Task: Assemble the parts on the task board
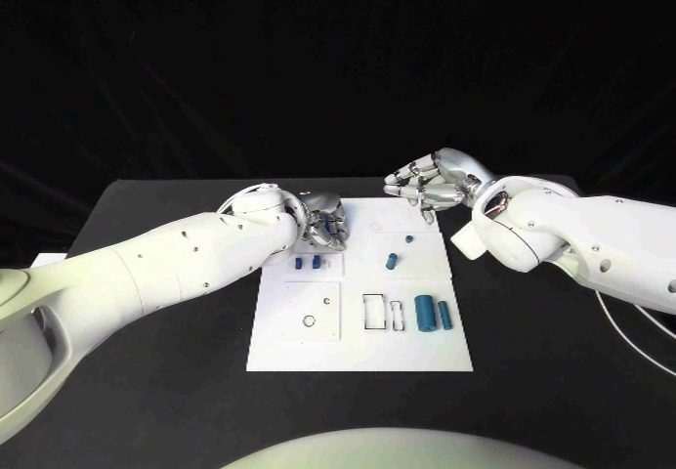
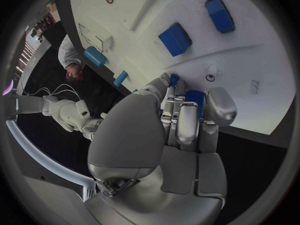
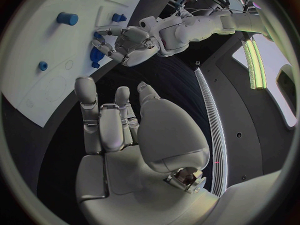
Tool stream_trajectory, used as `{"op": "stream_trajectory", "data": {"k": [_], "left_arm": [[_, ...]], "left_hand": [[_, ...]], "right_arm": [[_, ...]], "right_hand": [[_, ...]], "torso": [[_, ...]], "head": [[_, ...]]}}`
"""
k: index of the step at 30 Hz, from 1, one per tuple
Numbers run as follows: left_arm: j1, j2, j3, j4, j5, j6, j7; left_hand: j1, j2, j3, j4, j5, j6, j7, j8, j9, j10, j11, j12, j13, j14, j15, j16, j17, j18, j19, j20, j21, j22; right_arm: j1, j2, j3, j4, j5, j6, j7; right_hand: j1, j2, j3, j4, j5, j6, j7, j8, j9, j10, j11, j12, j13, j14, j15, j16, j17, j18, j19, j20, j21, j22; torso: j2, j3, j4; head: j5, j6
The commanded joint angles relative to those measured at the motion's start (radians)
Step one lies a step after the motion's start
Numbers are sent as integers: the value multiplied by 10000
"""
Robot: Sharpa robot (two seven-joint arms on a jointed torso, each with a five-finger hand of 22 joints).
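The left hand [image 1: 321,217] is pinching a blue part [image 2: 194,96] over the board's [image 1: 353,354] far left, the right hand [image 1: 427,183] is hovering loosely curled and empty, and several parts look still unassembled.

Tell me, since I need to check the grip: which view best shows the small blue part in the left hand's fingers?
The left wrist view: the small blue part sits close up between the left hand's fingertips. The right wrist view shows it from the side, far off. In the head view the hand mostly covers it.
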Motion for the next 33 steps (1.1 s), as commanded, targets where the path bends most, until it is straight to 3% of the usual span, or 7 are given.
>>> {"op": "stream_trajectory", "data": {"k": [1, 13, 33], "left_arm": [[-58, -30, -41, -45, -60, 384, -232], [-76, -206, -39, 106, -43, -312, 237], [-76, -823, 63, 883, 170, -893, 536]], "left_hand": [[111, 24, 127, -31, -17, 23, 40, -65, -22, -19, 46, -45, -24, 62, -2, 54, -6, -144, 76, 31, 121, 73], [449, 197, 657, -568, -132, 827, -97, 251, 102, 751, -171, 193, 221, 132, -174, 117, -157, -302, 326, -95, 1141, 840], [316, 124, 940, -831, -113, 854, -64, 152, 91, 787, -150, 57, 333, 143, -170, 187, -154, -310, 273, -121, 1200, 957]], "right_arm": [[-6, 3, 0, 15, -39, 135, 14], [-7, 18, 0, 2, -39, 141, 31], [-7, -15, 0, 16, -39, 132, 39]], "right_hand": [[75, 27, -67, 13, 58, -53, 11, 69, -5, -9, -18, 37, 16, -45, 22, -26, 0, 184, 19, 2, -68, -6], [77, 36, -71, 21, 66, -50, 11, 73, -5, 7, -18, 56, 29, -47, 22, -34, -10, 185, 18, 2, -72, -12], [73, 54, -74, 37, 75, -46, 11, 77, -4, 10, -17, 59, 24, -48, 22, -37, -13, 183, 23, 1, -71, -7]], "torso": [[-3, 1, 11], [1, -5, 2], [-10, -7, 11]], "head": [[-1, -8], [22, -36], [41, 1]]}}
